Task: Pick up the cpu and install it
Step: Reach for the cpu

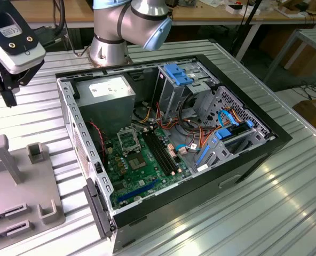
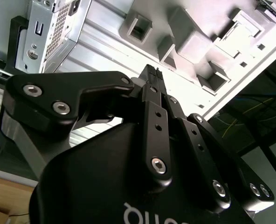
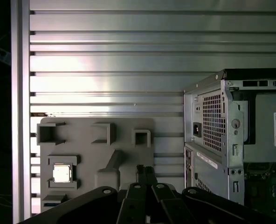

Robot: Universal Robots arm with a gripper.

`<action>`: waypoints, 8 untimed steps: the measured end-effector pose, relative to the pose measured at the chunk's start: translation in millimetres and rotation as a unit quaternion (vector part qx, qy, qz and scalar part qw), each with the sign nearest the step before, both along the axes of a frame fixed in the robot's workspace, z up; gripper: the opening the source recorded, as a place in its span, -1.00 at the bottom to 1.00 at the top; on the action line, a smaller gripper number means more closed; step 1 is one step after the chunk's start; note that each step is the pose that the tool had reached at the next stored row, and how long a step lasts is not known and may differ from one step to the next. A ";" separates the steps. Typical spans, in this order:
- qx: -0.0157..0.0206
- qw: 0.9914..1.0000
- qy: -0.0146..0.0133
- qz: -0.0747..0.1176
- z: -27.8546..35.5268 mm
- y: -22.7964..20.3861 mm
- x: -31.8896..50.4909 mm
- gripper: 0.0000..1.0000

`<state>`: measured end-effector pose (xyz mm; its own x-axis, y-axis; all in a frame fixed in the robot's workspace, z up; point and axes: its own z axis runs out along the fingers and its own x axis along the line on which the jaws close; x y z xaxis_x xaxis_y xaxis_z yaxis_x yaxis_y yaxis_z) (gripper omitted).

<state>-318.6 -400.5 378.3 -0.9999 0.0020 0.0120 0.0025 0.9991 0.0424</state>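
Observation:
The cpu (image 3: pixel 62 173) is a small silver square lying flat in a pocket of the grey fixture tray (image 3: pixel 96 154). In the first wrist view my gripper (image 3: pixel 145 171) hovers above the tray's edge, well off to one side of the cpu and apart from it. Its two black fingers (image 2: pixel 150 77) are pressed together with nothing between them, so it is shut and empty. In the exterior view the gripper (image 1: pixel 9 96) hangs high at the left, above the tray (image 1: pixel 19 200). The motherboard's open socket (image 1: pixel 127 140) lies inside the open computer case (image 1: pixel 254 154).
The case (image 3: pixel 212 135) stands next to the tray on a ribbed metal table (image 1: pixel 286 213). Inside it are a grey power supply (image 1: pixel 105 96), blue drive brackets (image 1: pixel 178 74) and loose cables (image 1: pixel 200 136). The arm's base (image 1: pixel 112 37) stands behind the case.

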 end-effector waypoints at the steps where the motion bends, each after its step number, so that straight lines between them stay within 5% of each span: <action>1: 0.000 1.000 0.000 0.000 0.0 0.0 -0.7 -0.79; 8: 0.000 1.000 0.000 0.000 -0.3 0.0 -8.7 -0.79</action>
<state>-327.4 -400.5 378.0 -0.9999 0.0019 0.0120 0.0024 0.9991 0.0424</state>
